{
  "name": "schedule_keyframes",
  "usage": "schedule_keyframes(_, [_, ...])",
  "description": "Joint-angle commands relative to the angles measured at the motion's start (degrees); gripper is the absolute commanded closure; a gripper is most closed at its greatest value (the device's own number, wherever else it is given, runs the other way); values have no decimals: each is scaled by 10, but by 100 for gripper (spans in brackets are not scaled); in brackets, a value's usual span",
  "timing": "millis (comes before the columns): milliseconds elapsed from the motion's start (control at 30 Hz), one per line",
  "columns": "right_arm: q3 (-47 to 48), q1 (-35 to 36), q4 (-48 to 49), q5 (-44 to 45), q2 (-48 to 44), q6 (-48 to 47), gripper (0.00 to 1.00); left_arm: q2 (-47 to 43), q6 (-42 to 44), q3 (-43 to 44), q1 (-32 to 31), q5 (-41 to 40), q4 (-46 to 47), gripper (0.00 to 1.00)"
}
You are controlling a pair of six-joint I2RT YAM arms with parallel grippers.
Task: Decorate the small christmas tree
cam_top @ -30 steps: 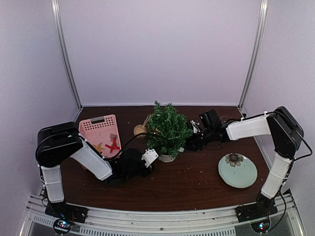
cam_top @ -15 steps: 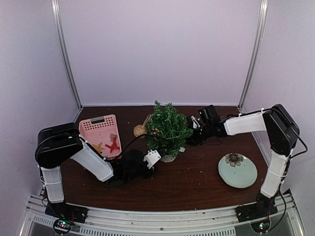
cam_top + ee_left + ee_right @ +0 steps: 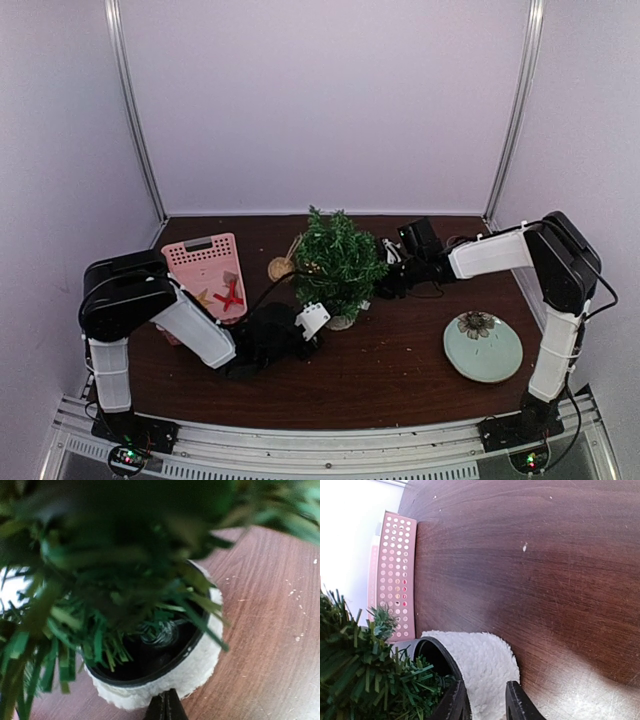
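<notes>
Two arms close in on the small christmas tree (image 3: pixel 340 262), which stands upright near the middle of the dark wooden table (image 3: pixel 400 385), a little toward the back wall. From overhead I see its bushy green foliage spreading wide over its white pot (image 3: pixel 340 321). The left arm lies low across the table from the left, and the left gripper (image 3: pixel 165 706) sits at the pot's near-left side. On my left wrist feed its two dark fingers are pressed together into one point right at the fleecy outer wall, with nothing visible between them; I cannot tell whether the tips actually touch the fleece. Blurred needles fill the upper part of that feed, and a twist of wire stem shows inside the pot's black interior. The right arm reaches in from the right, under the branches. On the right wrist feed the right gripper (image 3: pixel 487 701) straddles the pot's rim: one finger (image 3: pixel 454 702) lies along the black inner edge, the other (image 3: pixel 519 702) is outside, and the white fleece fills the gap, so it is pinching the pot's wall. A pink basket (image 3: pixel 200 258) rests to the tree's left with a red ornament (image 3: pixel 230 296) inside. A round wooden ornament (image 3: pixel 281 267) lies between basket and tree. A pale green plate (image 3: pixel 483 347) sits well apart at front right.
</notes>
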Motion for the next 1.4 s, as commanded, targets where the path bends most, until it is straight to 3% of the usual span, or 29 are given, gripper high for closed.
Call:
schedule_keyframes(0, [-27, 14, 19, -5, -15, 11, 72, 11, -16, 13, 19, -11, 38, 100])
schedule_keyframes(1133, [-60, 72, 35, 11, -22, 30, 72, 8, -39, 6, 66, 13, 49, 100])
schedule_keyframes(1367, [-56, 68, 23, 22, -30, 23, 72, -25, -19, -26, 66, 22, 49, 100])
